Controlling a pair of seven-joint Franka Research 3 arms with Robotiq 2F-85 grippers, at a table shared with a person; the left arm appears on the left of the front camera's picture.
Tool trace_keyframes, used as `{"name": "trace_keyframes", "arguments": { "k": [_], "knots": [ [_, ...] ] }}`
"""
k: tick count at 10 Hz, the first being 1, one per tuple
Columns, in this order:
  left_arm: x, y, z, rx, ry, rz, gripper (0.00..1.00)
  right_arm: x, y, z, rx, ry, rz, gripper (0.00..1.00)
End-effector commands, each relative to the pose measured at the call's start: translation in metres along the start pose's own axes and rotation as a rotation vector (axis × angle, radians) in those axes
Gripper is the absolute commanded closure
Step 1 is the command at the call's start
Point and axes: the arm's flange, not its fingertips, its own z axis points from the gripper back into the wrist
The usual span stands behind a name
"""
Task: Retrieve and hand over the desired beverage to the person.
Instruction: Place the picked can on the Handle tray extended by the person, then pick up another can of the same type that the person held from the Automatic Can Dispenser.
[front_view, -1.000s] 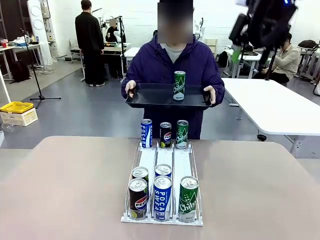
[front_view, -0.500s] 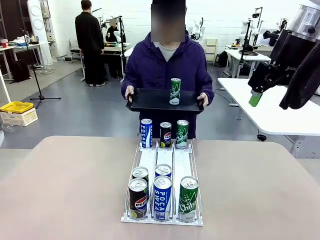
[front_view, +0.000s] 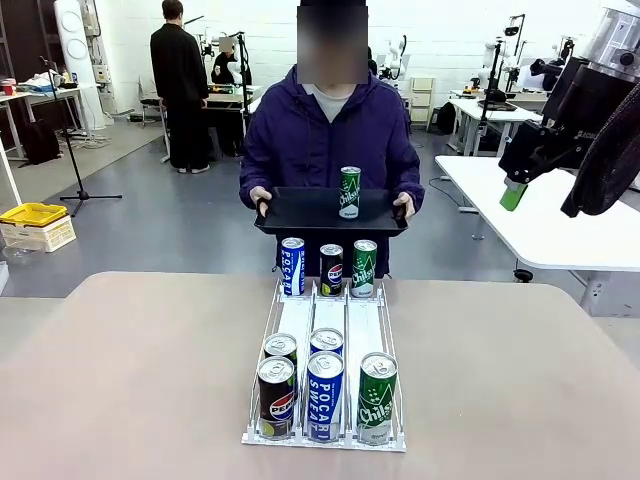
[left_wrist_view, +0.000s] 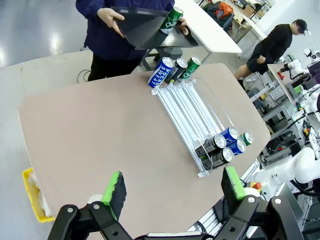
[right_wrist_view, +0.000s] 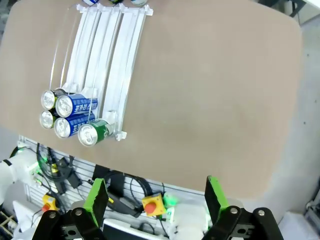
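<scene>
I've got the person (front_view: 330, 140) standing at the far side of the table (front_view: 500, 380), gripping a black tray (front_view: 300, 212) level by both ends. One green Chilsung can (front_view: 349, 192) sits upright mid-tray. The three-lane rack (front_view: 362, 325) is at table centre. Far cans (front_view: 331, 269): blue Pocari, Pepsi, green. Near cans (front_view: 325, 395): Pepsi, Pocari, green. Second-row cans (front_view: 327, 341) sit just behind the near Pepsi and Pocari. My right hand (front_view: 515, 188) is raised at upper right, well off the table.
</scene>
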Motion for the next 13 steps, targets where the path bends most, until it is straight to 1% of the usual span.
{"name": "trace_keyframes", "arguments": {
  "k": [1,12,13],
  "knots": [
    [-0.001,0.001,0.0,-0.013,-0.015,-0.017,0.0,-0.001,0.0,0.0,0.001,-0.003,0.001,0.0],
    [-0.001,0.001,0.0,-0.013,-0.015,-0.017,0.0,0.0,0.001,0.0,0.0,0.0,0.002,0.0],
    [-0.001,0.001,0.0,-0.013,-0.015,-0.017,0.0,-0.028,-0.021,0.002,0.032,-0.022,0.105,0.0]
  ]
}}
